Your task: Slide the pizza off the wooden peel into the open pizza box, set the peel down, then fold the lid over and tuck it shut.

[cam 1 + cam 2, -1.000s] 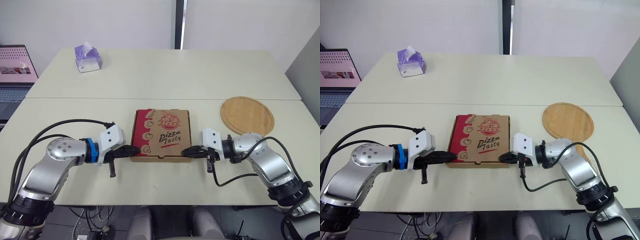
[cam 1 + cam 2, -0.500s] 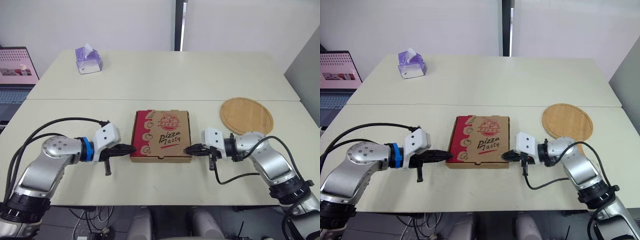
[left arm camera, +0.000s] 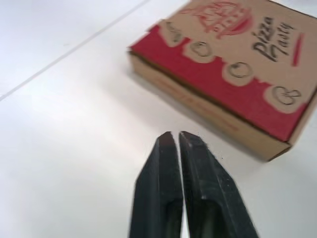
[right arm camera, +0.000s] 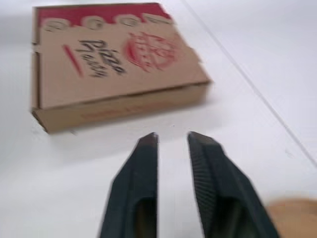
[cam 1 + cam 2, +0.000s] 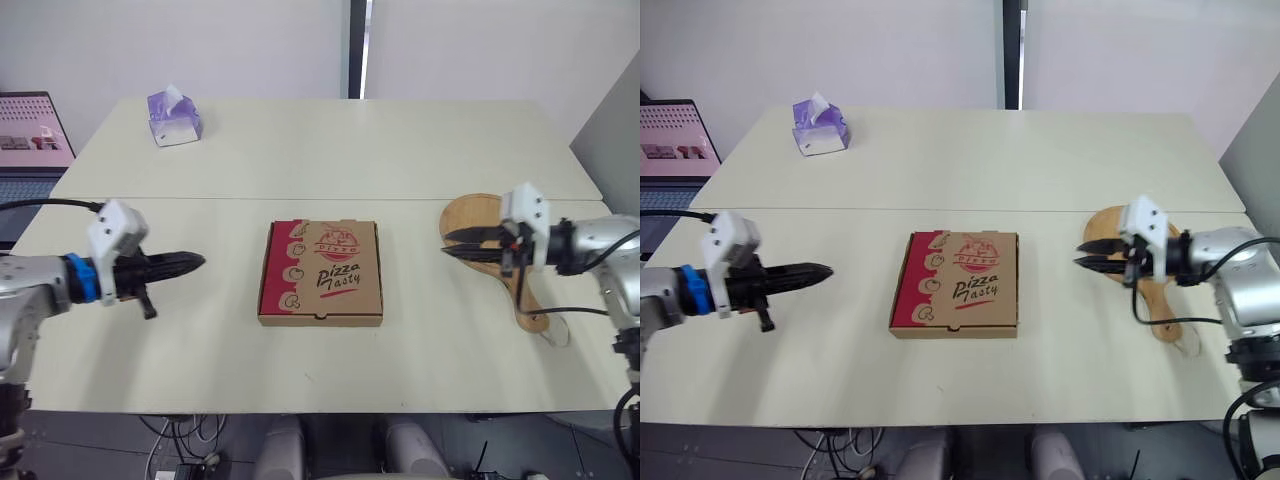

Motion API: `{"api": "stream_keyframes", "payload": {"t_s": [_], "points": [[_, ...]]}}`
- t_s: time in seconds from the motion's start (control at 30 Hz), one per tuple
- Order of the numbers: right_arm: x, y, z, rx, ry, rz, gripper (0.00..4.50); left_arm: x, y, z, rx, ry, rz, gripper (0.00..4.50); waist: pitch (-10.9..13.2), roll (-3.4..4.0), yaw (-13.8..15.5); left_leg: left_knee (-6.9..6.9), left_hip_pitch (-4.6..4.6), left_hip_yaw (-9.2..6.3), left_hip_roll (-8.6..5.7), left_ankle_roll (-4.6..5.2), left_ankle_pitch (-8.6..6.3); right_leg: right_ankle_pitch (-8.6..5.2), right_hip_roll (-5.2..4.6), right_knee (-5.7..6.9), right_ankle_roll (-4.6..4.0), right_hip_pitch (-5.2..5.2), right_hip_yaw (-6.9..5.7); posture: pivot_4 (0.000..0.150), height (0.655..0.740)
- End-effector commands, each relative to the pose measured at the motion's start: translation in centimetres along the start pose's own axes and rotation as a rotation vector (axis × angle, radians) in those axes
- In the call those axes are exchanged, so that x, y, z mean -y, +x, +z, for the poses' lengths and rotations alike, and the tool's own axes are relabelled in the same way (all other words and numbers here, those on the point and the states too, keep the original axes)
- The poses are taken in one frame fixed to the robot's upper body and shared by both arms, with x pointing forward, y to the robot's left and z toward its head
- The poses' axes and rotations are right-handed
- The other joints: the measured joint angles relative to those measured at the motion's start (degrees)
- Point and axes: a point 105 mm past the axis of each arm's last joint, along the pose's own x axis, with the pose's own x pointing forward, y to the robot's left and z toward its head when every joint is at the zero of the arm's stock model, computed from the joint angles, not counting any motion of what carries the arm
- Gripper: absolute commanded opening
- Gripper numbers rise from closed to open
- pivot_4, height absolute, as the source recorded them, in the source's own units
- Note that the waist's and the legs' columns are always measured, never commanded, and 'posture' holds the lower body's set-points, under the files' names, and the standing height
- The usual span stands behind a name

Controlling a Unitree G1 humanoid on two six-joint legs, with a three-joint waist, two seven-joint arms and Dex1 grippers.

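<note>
Cardboard of the pizza box (image 5: 322, 272) fills the near middle of the table (image 5: 350, 150). Its printed lid is folded down flat and closed, and the box lies square to the front edge. Neither arm touches it.

Well off to its left hangs the left gripper (image 5: 198, 262), pointing toward the box. Its two black fingers (image 3: 166, 163) are pressed almost together, with only a thin slit between them and nothing in it.

On the other side the right gripper (image 5: 447, 243) also points toward the box and is likewise well apart from it. Its fingers (image 4: 143, 168) are spread a little and empty. Their tips sit over the left rim of the wooden peel (image 5: 475, 212); they do not touch the wood.

The peel lies flat on the table, right of the box. Its round board is bare, and its handle runs toward the front edge.

Farther back, past the seam across the tabletop, a purple tissue box (image 5: 172, 117) stands near the far left corner. A laptop (image 5: 30, 140) shows beyond the table's left side.
</note>
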Motion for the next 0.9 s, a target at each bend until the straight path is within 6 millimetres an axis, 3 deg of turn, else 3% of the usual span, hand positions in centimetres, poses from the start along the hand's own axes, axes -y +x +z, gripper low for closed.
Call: {"api": "stream_keyframes", "payload": {"t_s": [0.03, 0.17, 0.23, 0.4, 0.6, 0.9], "points": [[3.1, -4.8, -0.3, -0.029, -0.025, -0.137, 2.55, -2.5, -3.4, 0.3, 0.02, -0.011, 0.124, 1.38, 0.04, 0.04, -0.09, -0.01, -0.01, 0.08, 0.0, 0.0, 0.0, 0.0, -0.02, -0.04, 0.0, -0.01, 0.02, 0.15, 0.74], [4.9, -8.6, -1.8, -0.1, 0.003, -0.226, 3.94, -4.4, -6.4, -0.5, 0.005, -0.052, 0.22, 2.56, 0.08, 0.09, -0.45, -0.08, -0.02, 0.38, 0.05, 0.01, -0.01, 0.0, -0.16, -0.18, -0.01, -0.03, 0.06, 0.15, 0.74], [5.6, -10.4, -2.5, -0.156, 0.007, -0.272, 4.5, -5.6, -8.3, -1.8, -0.035, -0.073, 0.279, 3.14, 0.08, 0.11, -0.7, -0.1, -0.01, 0.49, 0.07, 0.02, -0.01, 0.0, -0.24, -0.21, -0.01, -0.03, 0.07, 0.15, 0.74], [7.1, -13.5, -3.3, -0.22, 0.049, -0.384, 4.5, -7.5, -11.6, -4.0, -0.102, -0.102, 0.378, 4.48, 0.24, 0.36, -1.47, -0.12, 0.02, 0.71, 0.01, 0.03, -0.02, 0.0, -0.25, -0.21, -0.01, -0.06, 0.14, 0.15, 0.74], [7.7, -15.8, -4.2, -0.286, 0.166, -0.455, 4.5, -10.0, -14.0, -5.0, -0.179, -0.053, 0.573, 4.48, 0.25, 0.38, -1.75, -0.11, 0.01, 0.72, 0.01, 0.03, -0.02, 0.0, -0.25, -0.12, 0.0, -0.11, 0.13, 0.15, 0.74], [8.0, -15.8, -3.9, -0.253, 0.183, -0.469, 4.5, -10.2, -13.7, -5.1, -0.18, -0.034, 0.561, 4.48, 0.25, 0.39, -1.76, -0.09, 0.0, 0.79, 0.03, 0.03, -0.02, 0.0, -0.29, 0.05, 0.0, -0.16, 0.15, 0.15, 0.74]]}}
